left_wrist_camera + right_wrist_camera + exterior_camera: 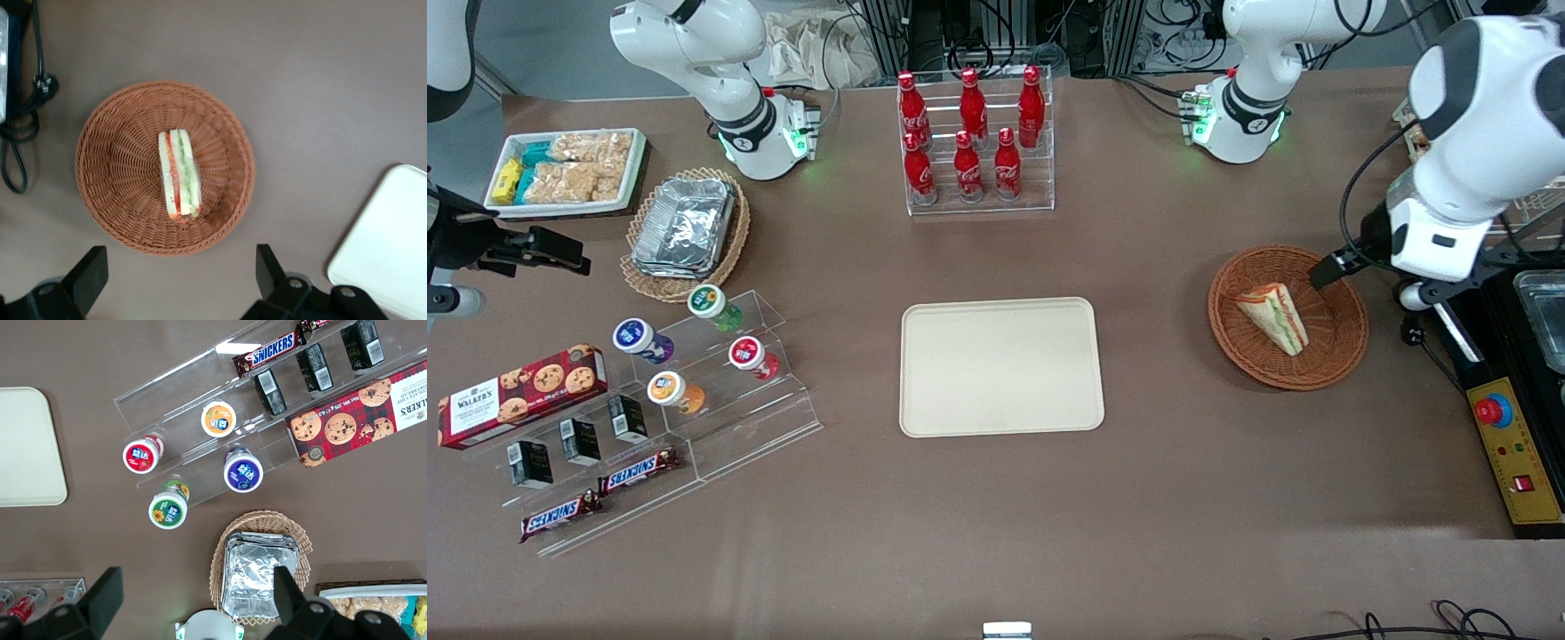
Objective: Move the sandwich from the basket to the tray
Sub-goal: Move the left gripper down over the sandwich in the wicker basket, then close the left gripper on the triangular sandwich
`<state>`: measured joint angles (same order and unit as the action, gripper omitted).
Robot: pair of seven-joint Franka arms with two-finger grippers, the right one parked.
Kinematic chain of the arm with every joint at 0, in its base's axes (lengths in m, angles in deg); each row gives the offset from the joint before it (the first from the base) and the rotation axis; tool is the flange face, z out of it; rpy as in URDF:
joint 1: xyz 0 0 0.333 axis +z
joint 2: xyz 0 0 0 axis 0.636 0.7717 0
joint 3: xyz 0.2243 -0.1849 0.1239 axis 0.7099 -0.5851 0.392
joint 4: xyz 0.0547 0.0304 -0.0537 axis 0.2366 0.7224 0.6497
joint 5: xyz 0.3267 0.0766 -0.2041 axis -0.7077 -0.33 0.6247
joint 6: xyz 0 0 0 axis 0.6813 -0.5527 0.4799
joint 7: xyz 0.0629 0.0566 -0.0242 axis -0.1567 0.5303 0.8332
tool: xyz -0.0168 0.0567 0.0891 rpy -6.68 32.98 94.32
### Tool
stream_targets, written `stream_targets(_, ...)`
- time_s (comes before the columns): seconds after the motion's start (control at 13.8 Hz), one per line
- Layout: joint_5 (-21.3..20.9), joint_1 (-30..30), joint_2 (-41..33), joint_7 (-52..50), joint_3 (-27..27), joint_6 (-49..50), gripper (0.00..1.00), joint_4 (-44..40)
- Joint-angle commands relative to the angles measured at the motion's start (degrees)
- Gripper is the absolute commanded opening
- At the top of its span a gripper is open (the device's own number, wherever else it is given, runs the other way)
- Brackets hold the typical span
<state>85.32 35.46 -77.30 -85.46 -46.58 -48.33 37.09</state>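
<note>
Resting spot: we see the sandwich point(179, 175) lying in the basket point(120, 200) on the worktop point(996, 516).
Sandwich look: white wedge, red, orange and green filling.
Pincer point(180, 277): fingers spread wide, hovering above the basket, gripping nothing.
Tray point(1000, 366): bare, well apart.

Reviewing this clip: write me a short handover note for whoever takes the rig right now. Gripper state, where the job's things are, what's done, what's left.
Gripper: open, holding nothing, hovering above the basket, not touching it.
Sandwich: lying in the basket, on its side, filling edge showing in the wrist view.
Tray: mid-table, nothing on it, toward the parked arm's end from the basket.
Done: the arm is over the basket.
Left: lower, grasp the sandwich, lift it clear of the basket, carry it to the tray, release.
</note>
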Motion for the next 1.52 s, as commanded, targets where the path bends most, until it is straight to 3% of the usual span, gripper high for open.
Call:
stream_targets(0.0, -1.4, 0.3, -2.9, -5.9, -0.5, -7.3, 0.99, 9.1)
stream_targets(0.29, -1.4, 0.4, 1.0, -10.5, -0.5, -27.7, 0.99, 21.0)
stream_targets(0.87, -3.3, 3.1, 13.1, -10.7, -0.1, -45.7, 0.99, 25.8)
stream_targets(0.94, -3.3, 3.1, 14.2, -10.7, -0.1, -47.1, 0.93, 25.8)
stream_targets(1.08, -3.3, 3.0, 14.8, -10.6, -0.1, -47.6, 0.04, 25.7)
stream_targets(1.16, -3.3, 3.0, 14.8, -10.7, -0.1, -47.6, 0.00, 25.7)
stream_targets(1.45, -3.3, 2.9, 14.0, -10.6, -0.2, -47.2, 0.00, 25.1)
